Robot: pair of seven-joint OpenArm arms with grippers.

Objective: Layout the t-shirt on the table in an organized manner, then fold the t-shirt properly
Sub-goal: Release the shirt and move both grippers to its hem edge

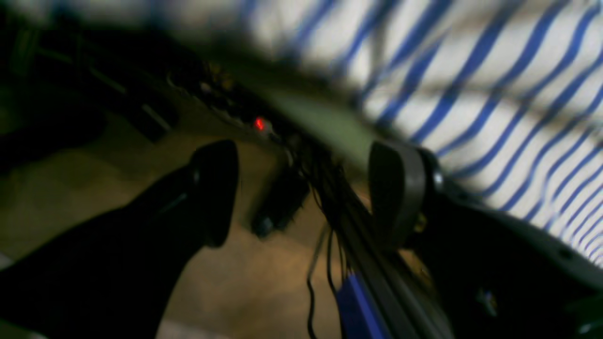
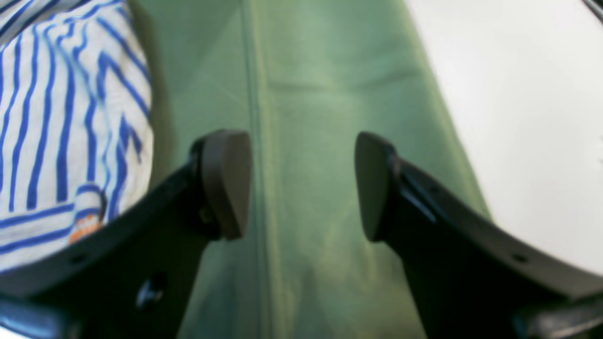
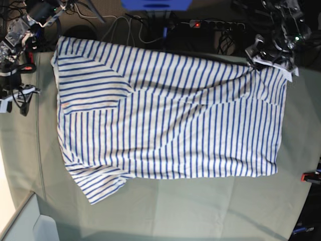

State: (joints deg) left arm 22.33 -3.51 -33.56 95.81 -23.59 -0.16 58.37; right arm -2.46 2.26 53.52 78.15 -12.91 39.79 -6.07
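**Q:** Pale green cloth covers the table (image 2: 306, 141); what does the right wrist view show you?

**A:** Your right gripper (image 2: 301, 186) stands wide apart and empty over bare cloth. The t-shirt (image 2: 61, 117) lies just outside its left finger (image 2: 226, 183), not between the pads.

**Q:** And the left wrist view?

**A:** Blurred. Your left gripper (image 1: 306, 193) is parted, nothing held. Striped fabric lies beyond its right finger (image 1: 395, 193); cables and floor show beyond the other.

**Q:** The base view?

**A:** You see the shirt spread across the table, one sleeve (image 3: 103, 183) bunched at the near edge and one folded onto the body. The layout is not done yet. Before folding, bring a finger under each hem edge, pinch one layer only, and pull outward evenly.
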